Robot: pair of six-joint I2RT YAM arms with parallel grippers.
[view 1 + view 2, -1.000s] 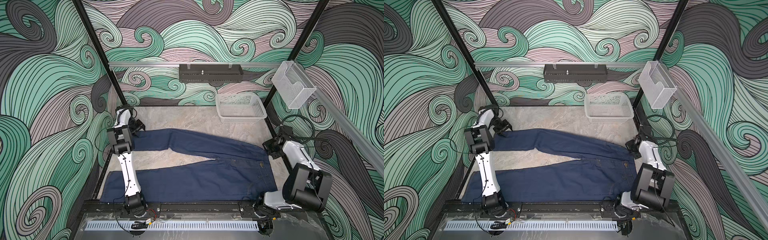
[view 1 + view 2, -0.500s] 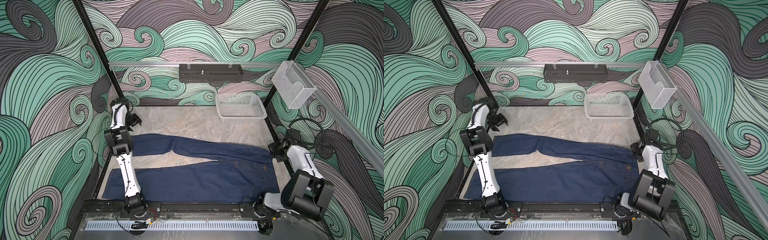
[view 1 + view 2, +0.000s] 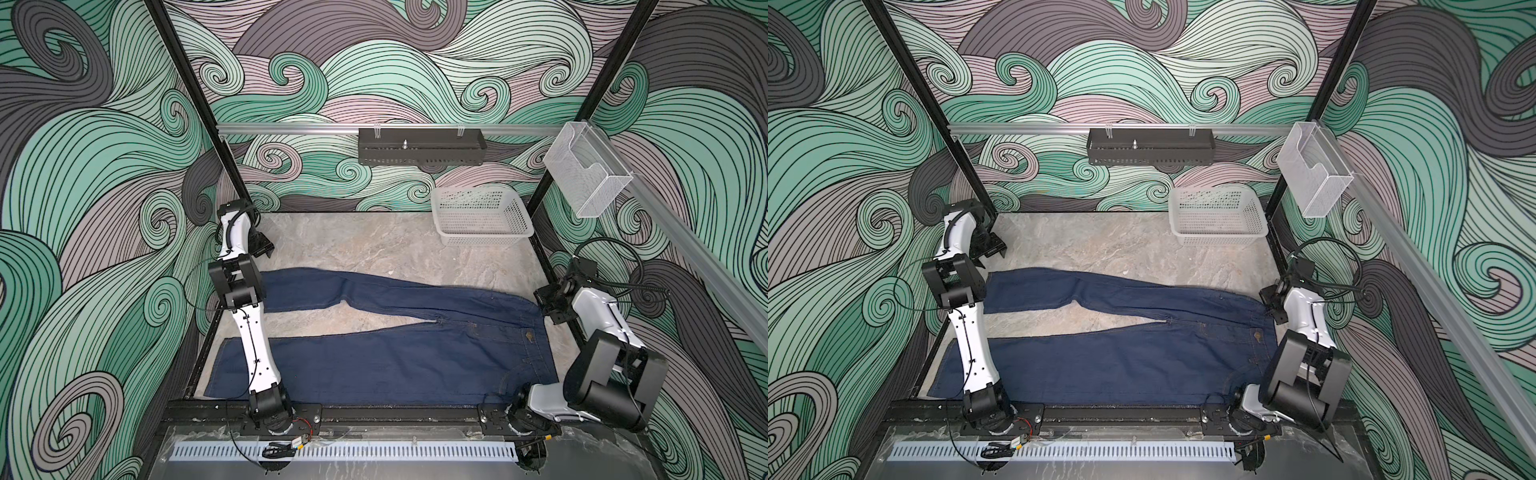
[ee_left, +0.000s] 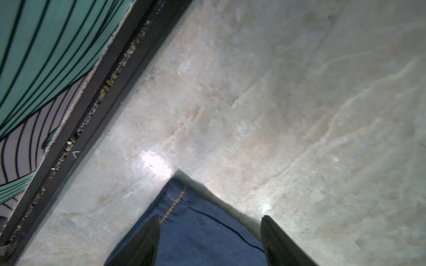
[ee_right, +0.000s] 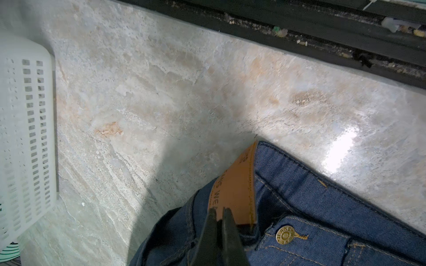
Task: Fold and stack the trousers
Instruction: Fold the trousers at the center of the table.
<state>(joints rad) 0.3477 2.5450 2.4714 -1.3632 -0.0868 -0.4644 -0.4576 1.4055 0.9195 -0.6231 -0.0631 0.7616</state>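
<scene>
The dark blue trousers lie spread flat on the marble table, legs pointing left and waistband at the right. My left gripper hangs open above the far leg's cuff. In the left wrist view its fingers straddle the cuff corner without touching it. My right gripper is at the waistband's far corner. The right wrist view shows it shut on the bunched waistband, beside the orange patch and a brass button.
A white perforated basket stands at the back right of the table. A clear holder and a black tray hang on the frame rails. Black frame edges border the table on both sides.
My left gripper has opened wider and risen toward the back. The right gripper has shifted slightly right, still on the waistband.
</scene>
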